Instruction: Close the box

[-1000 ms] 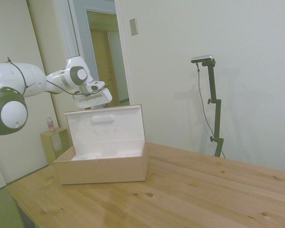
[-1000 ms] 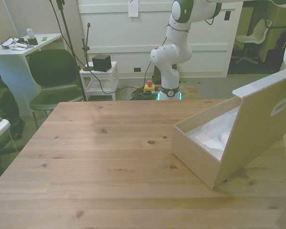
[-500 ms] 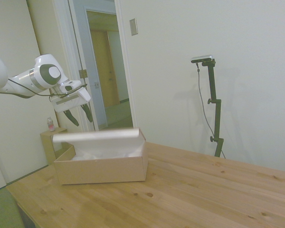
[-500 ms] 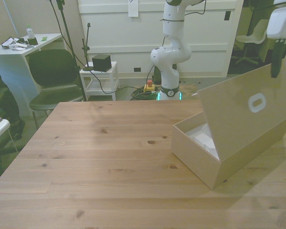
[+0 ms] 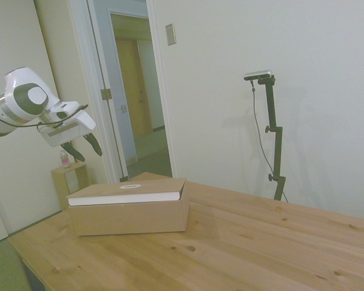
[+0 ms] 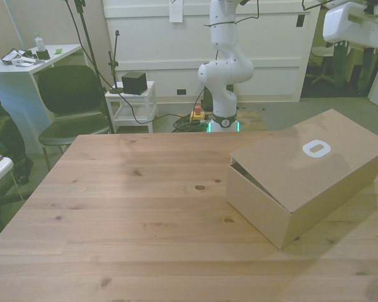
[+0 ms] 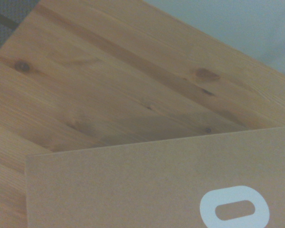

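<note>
Gripper [image 5: 82, 147] empty, fingers parted, has pulled up clear of the box [image 5: 128, 209]. Lid [image 6: 309, 157] just dropped flat, slight gap at one end; basically closed.

The brown cardboard box [image 6: 305, 182] sits on the wooden surface [image 6: 145, 214], its lid [image 6: 309, 157] down nearly flat, oval logo facing up.

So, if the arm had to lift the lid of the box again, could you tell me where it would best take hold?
Probably at the lid's free long edge, on the front view's left, coming in from that side: there it sits slightly raised over the box wall, leaving a small gap. The oval logo has no opening for the gripper.
</note>
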{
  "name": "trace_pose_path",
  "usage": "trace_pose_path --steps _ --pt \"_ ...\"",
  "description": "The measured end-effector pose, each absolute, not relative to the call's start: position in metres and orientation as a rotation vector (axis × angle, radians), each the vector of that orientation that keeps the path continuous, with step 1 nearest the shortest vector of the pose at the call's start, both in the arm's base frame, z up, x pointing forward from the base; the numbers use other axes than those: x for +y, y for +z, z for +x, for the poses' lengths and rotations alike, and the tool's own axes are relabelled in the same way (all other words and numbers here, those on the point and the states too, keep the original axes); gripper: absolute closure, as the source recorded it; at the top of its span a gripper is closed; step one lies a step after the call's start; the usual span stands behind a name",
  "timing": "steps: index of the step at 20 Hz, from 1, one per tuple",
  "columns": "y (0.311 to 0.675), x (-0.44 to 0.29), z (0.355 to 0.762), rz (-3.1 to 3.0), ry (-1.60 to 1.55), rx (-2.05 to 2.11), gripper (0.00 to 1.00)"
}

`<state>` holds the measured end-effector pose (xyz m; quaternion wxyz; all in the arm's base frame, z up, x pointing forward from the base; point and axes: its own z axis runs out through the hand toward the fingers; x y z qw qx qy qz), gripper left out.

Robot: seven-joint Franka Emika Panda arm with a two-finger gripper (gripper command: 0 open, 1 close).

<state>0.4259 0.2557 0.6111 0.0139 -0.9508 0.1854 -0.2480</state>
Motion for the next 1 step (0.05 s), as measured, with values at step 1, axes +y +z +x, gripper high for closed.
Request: trace_pose_path --steps 1 --pt "0.6137 0.2557 0.4241 -2.956 -0.777 0.579 0.0"
